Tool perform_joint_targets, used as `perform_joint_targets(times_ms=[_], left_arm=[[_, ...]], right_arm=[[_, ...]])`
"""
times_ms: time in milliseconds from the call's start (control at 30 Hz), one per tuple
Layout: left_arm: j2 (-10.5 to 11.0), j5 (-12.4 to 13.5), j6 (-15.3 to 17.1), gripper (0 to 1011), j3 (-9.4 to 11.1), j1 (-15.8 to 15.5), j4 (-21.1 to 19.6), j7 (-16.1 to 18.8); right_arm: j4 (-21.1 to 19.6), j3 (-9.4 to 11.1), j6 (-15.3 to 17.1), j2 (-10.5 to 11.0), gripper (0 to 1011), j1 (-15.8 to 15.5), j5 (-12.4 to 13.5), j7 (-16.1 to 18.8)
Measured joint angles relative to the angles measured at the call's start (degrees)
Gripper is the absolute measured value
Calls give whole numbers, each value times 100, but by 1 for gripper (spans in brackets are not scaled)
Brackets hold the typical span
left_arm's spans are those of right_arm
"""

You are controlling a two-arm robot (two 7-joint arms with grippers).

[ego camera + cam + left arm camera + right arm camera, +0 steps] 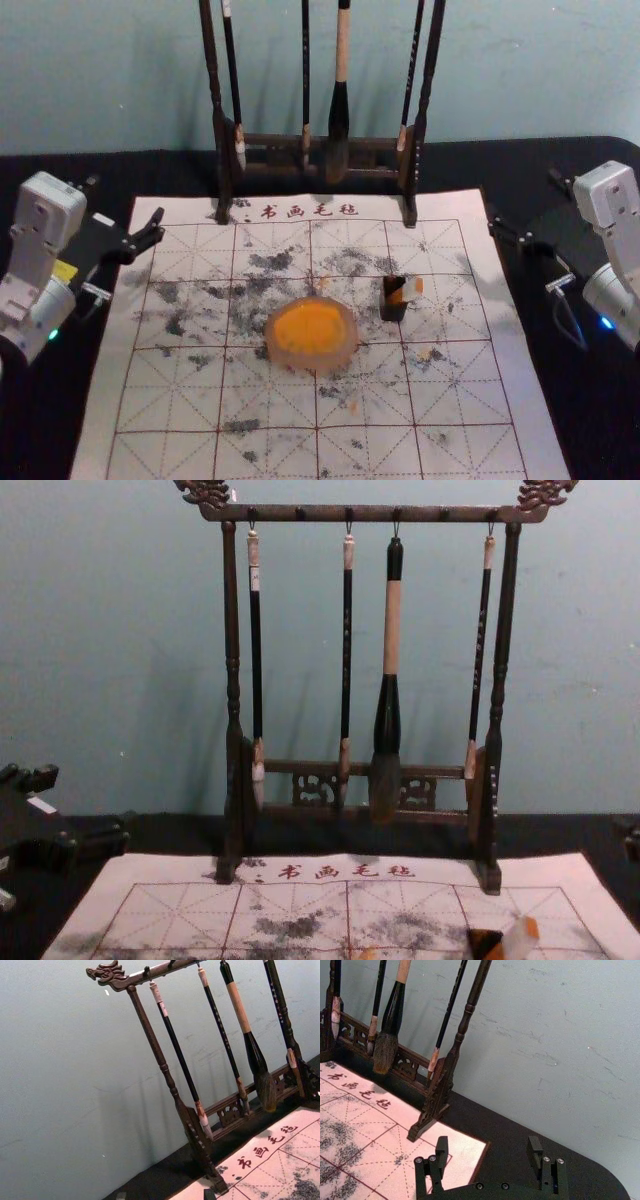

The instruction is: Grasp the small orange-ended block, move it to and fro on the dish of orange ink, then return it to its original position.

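Note:
In the head view my left gripper [127,198] stands open beyond the mat's left edge, and my right gripper [524,199] stands open over its right edge. The left gripper [165,1195] has its fingertips at the left wrist view's lower edge; the right gripper [488,1145] holds nothing in the right wrist view. A round dish [283,355] of orange ink [310,326] sits mid-mat. To its right, the small block with orange and white parts [406,291] rests tilted against a dark holder [392,309]. In the chest view the block [518,940] leans beside the dark holder [484,943].
A dark wooden rack [270,150] with hanging brushes stands behind, its feet at the mat's far edge. The ink-stained gridded mat [170,400] lies on a black table [60,420]. A large brush [386,710] hangs right of the rack's middle, before the wall.

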Motion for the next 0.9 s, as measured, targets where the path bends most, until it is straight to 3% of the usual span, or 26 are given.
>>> perform_joint_targets(times_ms=[900], left_arm=[[0, 0, 0, 1001, 0, 0, 0, 0]], right_arm=[[0, 0, 0, 0, 1003, 0, 0, 0]])
